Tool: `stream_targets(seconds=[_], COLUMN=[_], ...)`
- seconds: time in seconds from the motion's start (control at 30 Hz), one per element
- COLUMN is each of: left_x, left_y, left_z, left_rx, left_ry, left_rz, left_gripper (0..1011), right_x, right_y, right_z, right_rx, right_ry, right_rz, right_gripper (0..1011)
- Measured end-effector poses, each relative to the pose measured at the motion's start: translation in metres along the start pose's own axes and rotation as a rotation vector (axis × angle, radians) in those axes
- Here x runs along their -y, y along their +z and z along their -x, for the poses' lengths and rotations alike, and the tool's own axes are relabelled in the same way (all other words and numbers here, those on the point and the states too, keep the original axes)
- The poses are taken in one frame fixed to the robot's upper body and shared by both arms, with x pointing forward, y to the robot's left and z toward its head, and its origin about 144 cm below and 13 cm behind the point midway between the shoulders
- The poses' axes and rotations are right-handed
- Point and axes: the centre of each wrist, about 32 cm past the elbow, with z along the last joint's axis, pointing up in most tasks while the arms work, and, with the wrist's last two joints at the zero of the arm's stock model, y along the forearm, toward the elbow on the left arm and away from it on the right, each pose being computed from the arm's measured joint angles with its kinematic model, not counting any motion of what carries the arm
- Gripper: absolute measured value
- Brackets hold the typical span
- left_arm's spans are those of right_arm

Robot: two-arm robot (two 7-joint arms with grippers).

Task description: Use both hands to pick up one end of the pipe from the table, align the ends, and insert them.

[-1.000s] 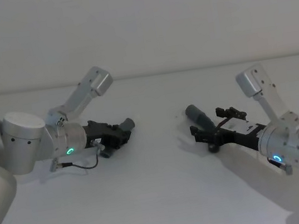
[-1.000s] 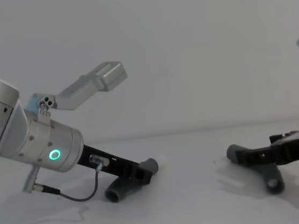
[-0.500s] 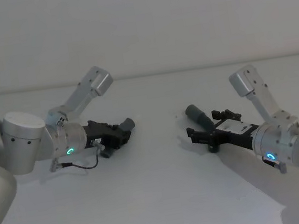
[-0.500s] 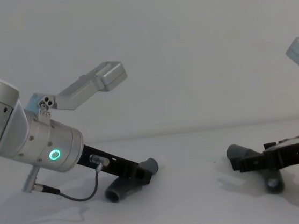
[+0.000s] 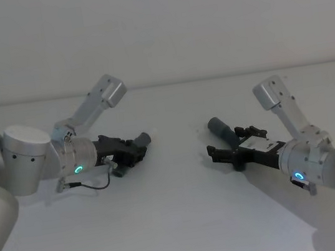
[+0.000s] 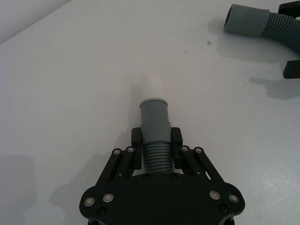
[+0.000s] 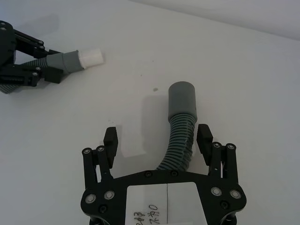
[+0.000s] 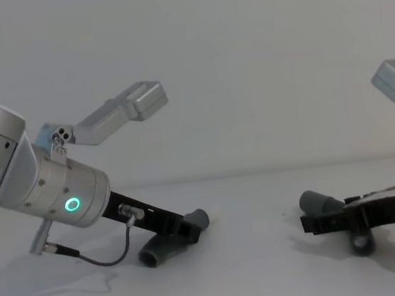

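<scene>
Now: left tool [image 6: 155, 140] clenched on white-tipped pipe piece [image 6: 154, 112]; right tool [image 7: 157, 135] released, straddling socket piece [image 7: 182, 101] on table [image 7: 262, 84].

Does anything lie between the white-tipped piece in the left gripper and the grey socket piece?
Nothing visible. The left gripper is shut on the white-tipped piece; the socket piece lies between the fingers of the open right gripper, and just bare table separates the two ends.

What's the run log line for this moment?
left end effector: shut on white-tipped pipe | right end effector: open, straddling socket pipe
</scene>
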Motion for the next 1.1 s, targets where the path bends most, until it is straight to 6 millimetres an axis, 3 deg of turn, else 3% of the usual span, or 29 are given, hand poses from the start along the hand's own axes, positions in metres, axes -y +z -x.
stream_targets(seconds=[0.43,0.73,1.1], left_x=[0.0,0.0,0.0], left_y=[0.0,-0.0001,-0.0001], left_z=[0.0,0.0,0.0], left_rx=[0.0,0.0,0.0], left_ry=[0.0,0.0,0.0], left_rz=[0.0,0.0,0.0], left_gripper=[351,351,351], right_x=[-0.0035,-0.0046,-0.0051], right_y=[-0.0019,-0.0027,-0.003], right_z=[-0.0001,0.0,-0.0002], right_rx=[-0.011,-0.015,-0.017], right_ry=[-0.001,-0.001,-0.003], right_rz=[0.007,0.009,0.011], right_gripper=[963,738,354])
